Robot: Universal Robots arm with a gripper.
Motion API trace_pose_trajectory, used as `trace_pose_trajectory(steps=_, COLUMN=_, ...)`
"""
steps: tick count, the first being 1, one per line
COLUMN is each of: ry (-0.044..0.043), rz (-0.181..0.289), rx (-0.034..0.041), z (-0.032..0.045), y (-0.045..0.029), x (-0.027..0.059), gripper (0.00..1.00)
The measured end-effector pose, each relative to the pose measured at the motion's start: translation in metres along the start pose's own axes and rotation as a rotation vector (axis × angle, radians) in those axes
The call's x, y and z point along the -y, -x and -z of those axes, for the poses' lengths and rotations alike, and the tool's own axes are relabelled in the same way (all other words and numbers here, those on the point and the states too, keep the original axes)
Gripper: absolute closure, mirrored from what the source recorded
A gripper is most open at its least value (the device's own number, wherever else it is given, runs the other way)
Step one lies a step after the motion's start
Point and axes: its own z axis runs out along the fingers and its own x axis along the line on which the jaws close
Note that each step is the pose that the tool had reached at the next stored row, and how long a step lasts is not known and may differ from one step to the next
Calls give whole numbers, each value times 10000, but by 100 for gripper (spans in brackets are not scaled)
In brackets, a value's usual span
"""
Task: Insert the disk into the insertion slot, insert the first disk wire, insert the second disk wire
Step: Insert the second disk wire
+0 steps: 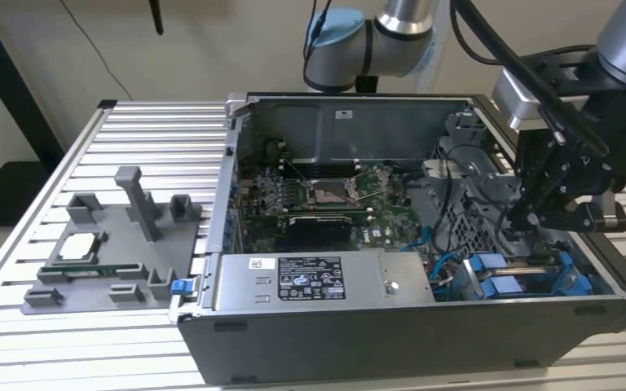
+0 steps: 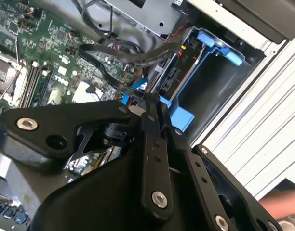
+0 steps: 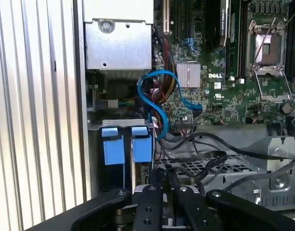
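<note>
Well, starting from the exterior view's left, the grey fixture tray [image 1: 85, 269] sits on the slatted table beside the open computer case [image 1: 400, 342], well apart from where I am working, so nothing on it gets in my way. Moving across, the labelled power-supply box [image 1: 324, 281] lies along the near wall and the motherboard [image 1: 324, 191] lies flat behind it. I keep clear of both. Towards the exterior view's right, my gripper [image 1: 536, 216] hangs nose-down just above the drive cage, because the insertion slot [image 1: 509, 281] with its blue tabs opens upward there. In the second wrist view the disk [image 2: 169, 79] looks already seated in that bay, with its blue carrier around it and its connector end facing out towards the wiring. That would explain why I am so close to this corner. My fingers are drawn together. A black wire [image 2: 109, 72] loops across the board and runs right up to their tips, but I cannot tell whether it is nipped between them. Neither disk wire looks plugged in yet, as far as I can judge.
</note>
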Motion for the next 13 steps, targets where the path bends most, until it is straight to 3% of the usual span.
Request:
trace_pose_trajectory(steps=9, ry=-387, rz=59, rx=-45, z=-69, y=-22, x=-19, gripper=100)
trace_pose_trajectory(steps=13, ry=-487, rz=76, rx=-73, z=-97, y=-40, x=-29, gripper=100)
